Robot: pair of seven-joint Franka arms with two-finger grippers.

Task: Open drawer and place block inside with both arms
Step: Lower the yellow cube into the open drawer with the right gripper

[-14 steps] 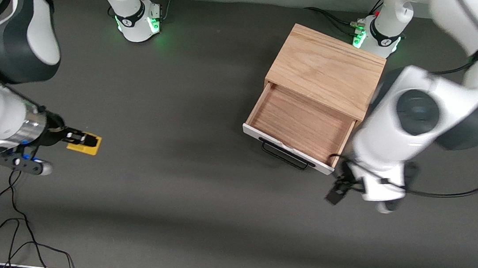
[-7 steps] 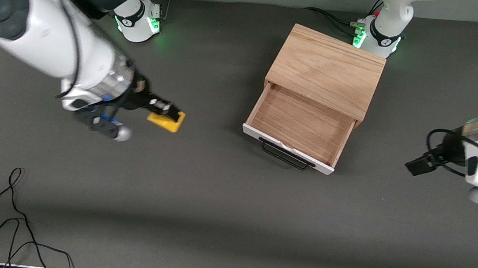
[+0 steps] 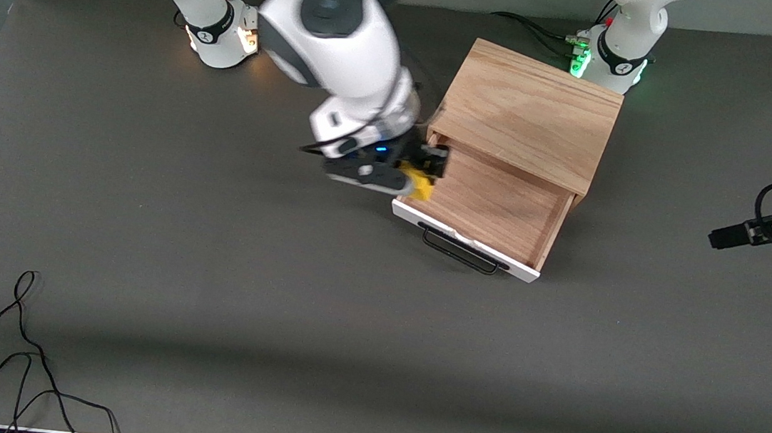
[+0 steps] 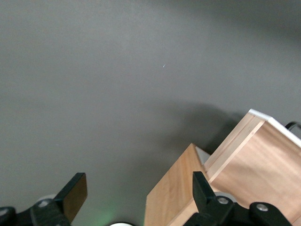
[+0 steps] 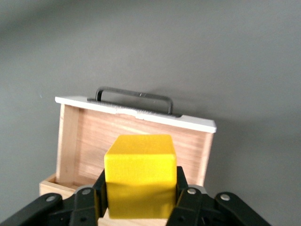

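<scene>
The light wooden cabinet point(image 3: 529, 113) stands near the left arm's base with its drawer point(image 3: 494, 210) pulled open, white front panel and black handle point(image 3: 461, 253) toward the front camera. My right gripper point(image 3: 426, 174) is shut on the yellow block point(image 3: 421, 186) and holds it over the drawer's side edge toward the right arm's end. In the right wrist view the block point(image 5: 140, 174) sits between the fingers point(image 5: 182, 188) above the drawer's wood interior point(image 5: 136, 134). My left gripper point(image 3: 722, 237) is open and empty over the table at the left arm's end; the left wrist view shows the cabinet point(image 4: 174, 197).
Black cables point(image 3: 20, 350) lie on the dark grey table point(image 3: 280, 270) near the front camera at the right arm's end. The two arm bases point(image 3: 222, 31) stand along the edge farthest from the front camera.
My right gripper has carried the yellow block from the right arm's end of the table to over the open drawer. My left arm has drawn away from the drawer toward its end of the table.
</scene>
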